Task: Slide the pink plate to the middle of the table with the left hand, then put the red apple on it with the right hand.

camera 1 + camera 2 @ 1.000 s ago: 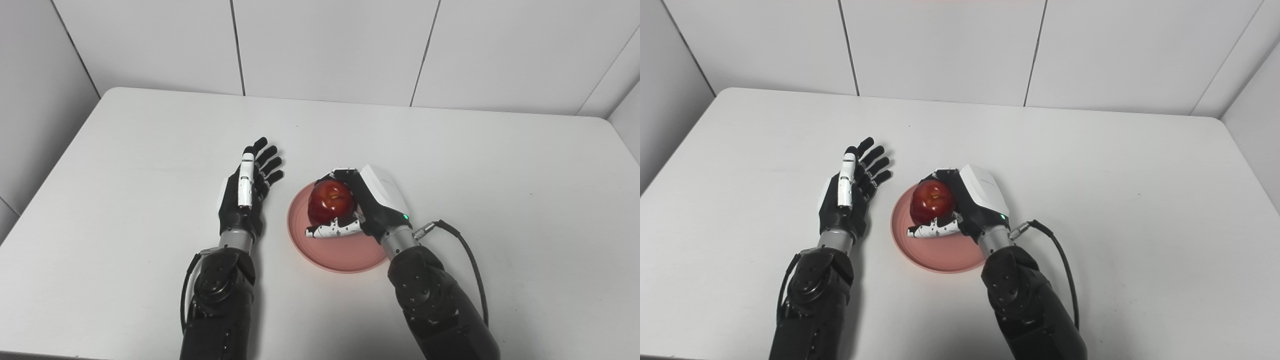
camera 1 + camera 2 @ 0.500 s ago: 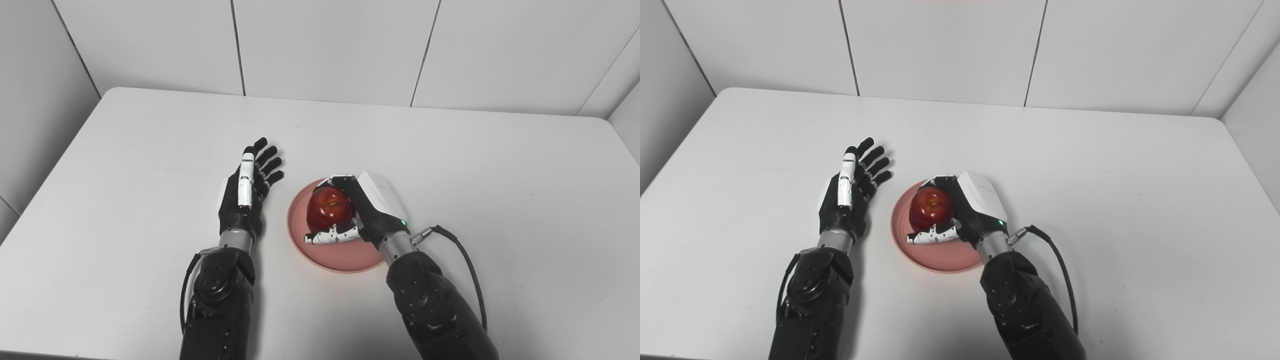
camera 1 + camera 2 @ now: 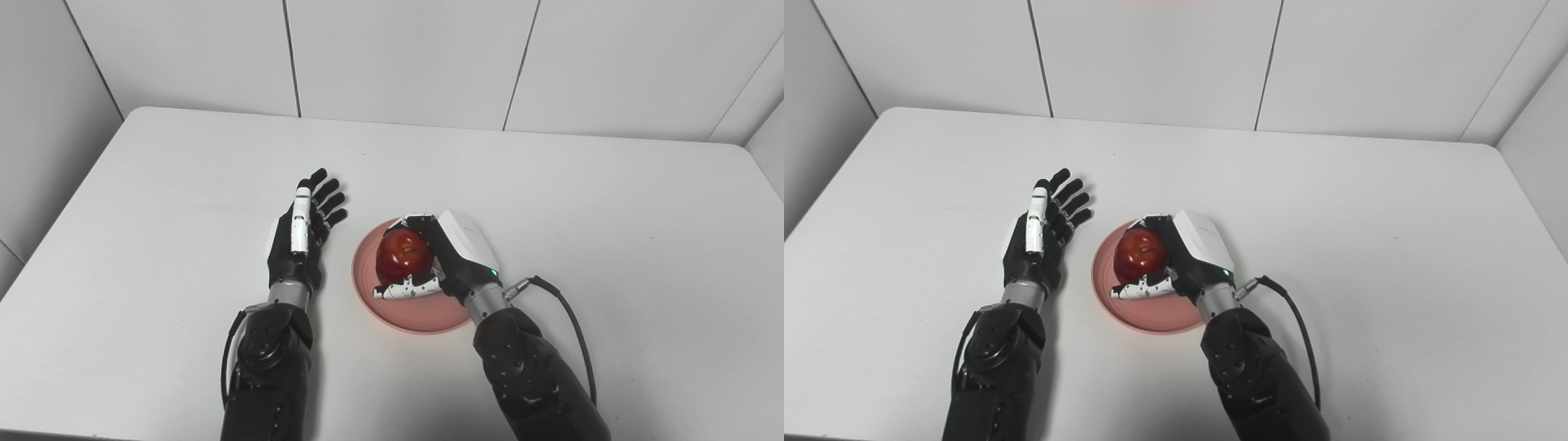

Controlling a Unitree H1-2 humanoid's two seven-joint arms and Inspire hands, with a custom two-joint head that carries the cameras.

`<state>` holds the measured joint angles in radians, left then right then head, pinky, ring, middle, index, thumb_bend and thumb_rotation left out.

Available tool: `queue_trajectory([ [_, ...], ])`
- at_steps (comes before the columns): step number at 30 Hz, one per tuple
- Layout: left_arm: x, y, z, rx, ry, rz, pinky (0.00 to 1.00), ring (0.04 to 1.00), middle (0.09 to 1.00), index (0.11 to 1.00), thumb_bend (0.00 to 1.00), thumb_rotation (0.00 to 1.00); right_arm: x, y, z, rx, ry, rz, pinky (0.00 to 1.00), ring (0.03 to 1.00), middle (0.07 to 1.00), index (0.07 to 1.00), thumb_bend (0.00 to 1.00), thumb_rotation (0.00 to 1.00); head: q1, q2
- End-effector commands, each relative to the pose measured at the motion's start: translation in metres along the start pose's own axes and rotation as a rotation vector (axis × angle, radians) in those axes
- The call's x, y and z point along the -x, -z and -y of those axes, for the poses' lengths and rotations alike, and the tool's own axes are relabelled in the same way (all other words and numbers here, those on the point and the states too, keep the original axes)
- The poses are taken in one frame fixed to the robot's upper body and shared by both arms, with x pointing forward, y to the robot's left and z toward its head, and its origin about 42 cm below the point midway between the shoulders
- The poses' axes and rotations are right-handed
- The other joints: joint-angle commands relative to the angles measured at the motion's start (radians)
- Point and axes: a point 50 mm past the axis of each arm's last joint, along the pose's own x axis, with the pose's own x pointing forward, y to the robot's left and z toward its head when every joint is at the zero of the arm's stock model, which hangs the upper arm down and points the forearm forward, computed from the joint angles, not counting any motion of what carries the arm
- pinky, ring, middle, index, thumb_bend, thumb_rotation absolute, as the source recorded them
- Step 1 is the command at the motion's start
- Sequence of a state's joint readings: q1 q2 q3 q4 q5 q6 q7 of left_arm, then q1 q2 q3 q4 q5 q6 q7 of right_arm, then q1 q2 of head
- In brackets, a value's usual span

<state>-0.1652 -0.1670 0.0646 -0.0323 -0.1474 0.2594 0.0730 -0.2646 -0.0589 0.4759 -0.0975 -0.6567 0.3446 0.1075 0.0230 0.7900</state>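
1. Plate point(image 3: 422, 315): pink, flat on white table point(image 3: 153, 184), approx. mid-table, slightly toward near edge. Taken as ref. for all positions below.
2. Apple point(image 3: 402, 255): red, over plate's far-left part, stem dimple up. Appears low on plate; contact w/ plate not confirmable, underside hidden.
3. R hand point(image 3: 444, 260): over plate's right half, fingers curled round apple's far side, thumb across its near side. Hand closed on apple.
4. L hand point(image 3: 300, 242): on/just above table, left of plate, near but not touching. Fingers straight, slightly spread, pointing away from robot. Holds nothing.
5. Cable point(image 3: 566, 318): black, from R wrist, loops right of plate, clear of it.
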Motion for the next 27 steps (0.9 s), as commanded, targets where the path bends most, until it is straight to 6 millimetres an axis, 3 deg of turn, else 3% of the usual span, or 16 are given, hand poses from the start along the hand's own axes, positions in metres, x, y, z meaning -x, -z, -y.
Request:
queue_trajectory([
  [1,-0.004,-0.007,0.008,0.011,0.008,0.021,0.83,0.849,0.863,0.852,0.36,1.0,-0.001,-0.007,0.009,0.018,0.028,0.031,0.41,0.518,0.583,0.492,0.52,0.12,0.001,0.001],
  [2,-0.004,-0.007,0.008,0.01,0.008,0.021,0.83,0.85,0.864,0.853,0.36,1.0,-0.001,-0.008,0.009,0.021,0.029,0.031,0.43,0.537,0.607,0.557,0.71,0.17,0.001,0.001],
  [4,-0.004,-0.007,0.008,0.007,0.007,0.021,0.83,0.848,0.863,0.852,0.36,1.0,0.0,-0.008,0.01,0.02,0.028,0.029,0.46,0.57,0.64,0.628,0.89,0.23,0.001,0.001],
  [7,-0.004,-0.007,0.008,0.009,0.004,0.021,0.83,0.847,0.861,0.85,0.36,1.0,0.0,-0.009,0.012,0.02,0.024,0.019,0.49,0.6,0.674,0.703,0.97,0.29,0.0,0.001],
  [18,-0.003,-0.007,0.007,0.01,0.008,0.024,0.83,0.85,0.865,0.854,0.36,1.0,0.001,-0.011,0.016,0.014,0.04,0.039,0.59,0.687,0.75,0.761,1.0,0.34,-0.007,-0.001],
  [27,-0.003,-0.008,0.007,0.012,0.003,0.018,0.83,0.846,0.861,0.849,0.36,1.0,0.001,-0.014,0.022,0.002,0.063,0.055,0.62,0.705,0.756,0.773,1.0,0.36,-0.011,-0.003],
])
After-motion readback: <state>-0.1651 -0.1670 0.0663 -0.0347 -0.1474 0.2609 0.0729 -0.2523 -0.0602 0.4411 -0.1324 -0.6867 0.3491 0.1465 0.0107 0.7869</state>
